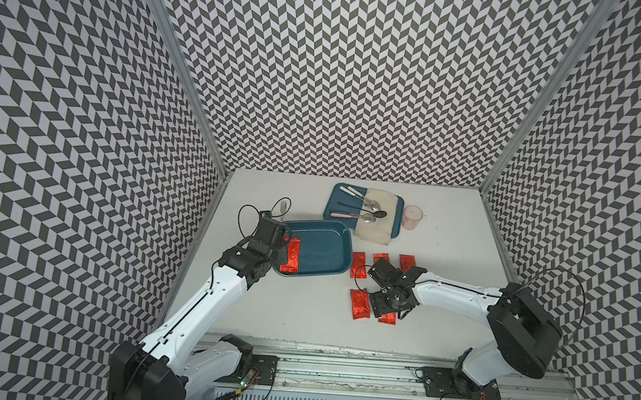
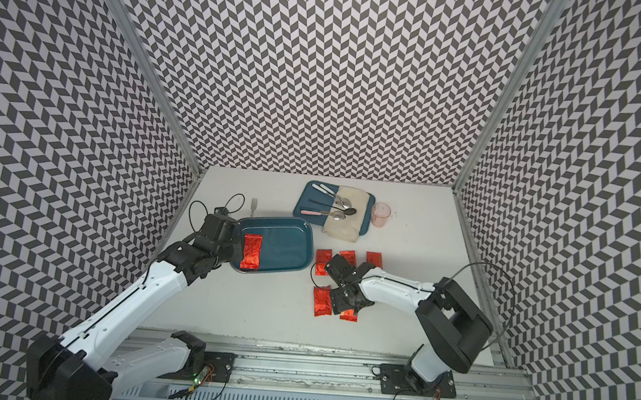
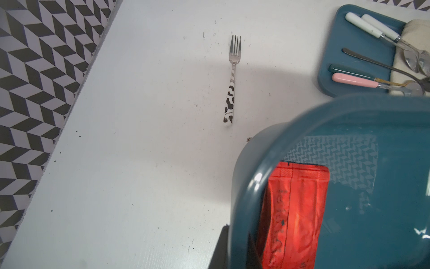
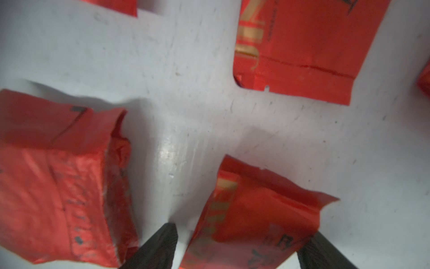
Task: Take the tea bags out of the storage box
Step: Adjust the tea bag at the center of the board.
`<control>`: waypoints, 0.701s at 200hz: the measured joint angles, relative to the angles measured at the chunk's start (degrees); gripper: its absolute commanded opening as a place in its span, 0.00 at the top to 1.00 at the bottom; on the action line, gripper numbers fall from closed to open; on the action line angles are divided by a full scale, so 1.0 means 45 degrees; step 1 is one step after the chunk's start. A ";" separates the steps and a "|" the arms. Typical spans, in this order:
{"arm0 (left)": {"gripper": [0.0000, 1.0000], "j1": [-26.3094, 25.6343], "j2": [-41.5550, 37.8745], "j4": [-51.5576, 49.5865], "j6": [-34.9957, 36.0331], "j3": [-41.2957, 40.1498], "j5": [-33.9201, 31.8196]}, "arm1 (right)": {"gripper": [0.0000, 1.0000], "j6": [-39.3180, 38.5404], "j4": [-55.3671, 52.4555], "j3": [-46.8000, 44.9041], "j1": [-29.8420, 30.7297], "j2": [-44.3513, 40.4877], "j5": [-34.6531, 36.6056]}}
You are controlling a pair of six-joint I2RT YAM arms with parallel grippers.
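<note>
Bare table (image 1: pixel 284 314) near storage box (image 1: pixel 327 251); tea bags (image 1: pixel 360 304) beside it.

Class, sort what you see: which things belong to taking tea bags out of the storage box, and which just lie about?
Job: storage box, tea bag inside it, five tea bags beside it.
Lying about: fork, tray, spoons, cloth, pink cup.

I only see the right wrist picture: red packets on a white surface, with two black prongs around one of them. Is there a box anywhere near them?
Observer: Yes. Both top views show the storage box, a deep teal tub, on the table beside them. Five tea bags lie outside it.
Visitor: So the tub is empty?
Observer: No, one tea bag is still inside, against the end wall on the robot's left.
Visitor: Is anything holding the tub?
Observer: The left end effector is shut on its rim, as the left wrist view shows.
</note>
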 measured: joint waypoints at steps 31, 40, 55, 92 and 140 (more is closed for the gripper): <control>1.00 0.0000 0.0000 0.0000 0.0000 0.0000 0.0000 | 0.25 -0.0005 -0.0102 0.0034 0.0117 0.0010 0.0155; 1.00 0.0000 0.0000 -0.0005 0.0000 0.0000 0.0000 | 0.27 -0.0044 -0.0146 0.0044 0.0117 0.0010 0.0199; 1.00 0.0000 0.0000 0.0000 0.0000 0.0000 0.0000 | 0.29 -0.0126 -0.0306 0.0078 0.0117 0.0010 0.0321; 1.00 0.0000 0.0000 -0.0005 0.0000 0.0000 0.0000 | 0.27 -0.0219 -0.0549 0.0121 0.0117 0.0010 0.0559; 1.00 0.0000 0.0000 0.0000 0.0000 0.0000 0.0000 | 0.23 -0.0228 -0.0690 0.0155 0.0117 0.0000 0.0651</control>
